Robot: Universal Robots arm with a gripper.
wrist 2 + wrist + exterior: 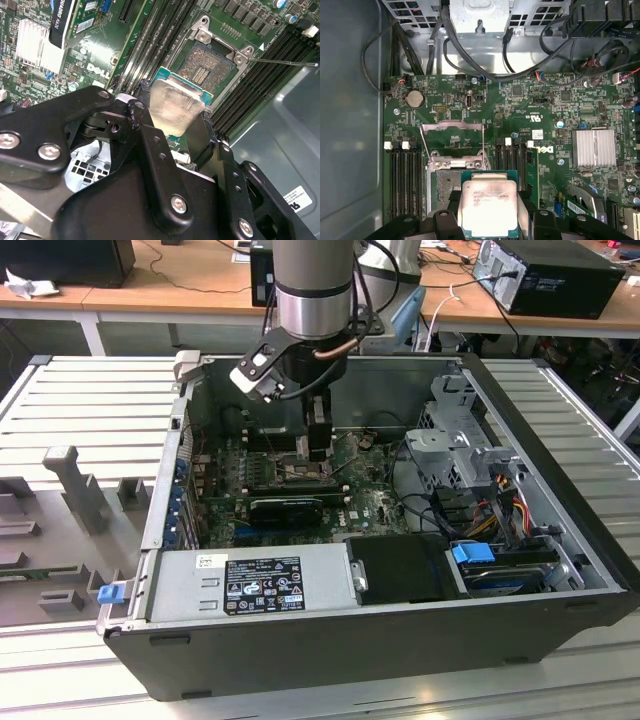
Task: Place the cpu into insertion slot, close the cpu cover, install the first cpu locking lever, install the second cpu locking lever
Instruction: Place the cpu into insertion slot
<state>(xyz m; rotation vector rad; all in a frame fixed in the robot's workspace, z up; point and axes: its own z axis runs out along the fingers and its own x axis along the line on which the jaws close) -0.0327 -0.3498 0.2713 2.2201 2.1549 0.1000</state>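
Over one edge of the insertion slot (202,72), the tool (316,448) is clenched on the cpu (487,207), gripping two opposite sides; the cpu cover (452,126) stands swung open just beside that slot.

In the exterior view an open dark computer case (400,640) lies on a grey slatted bench (90,400); inside it sit a silver power supply (250,585) at seven o'clock, a blue clip (472,553) at four o'clock and a metal drive cage (450,445) at two o'clock. Beyond the case, at twelve o'clock, a wooden bench (180,285) carries a black computer (560,275) toward one o'clock. In the first wrist view the green motherboard (530,100) bears a coin battery (414,98), a finned heatsink (593,147) well apart from it, and black memory slots (402,175).
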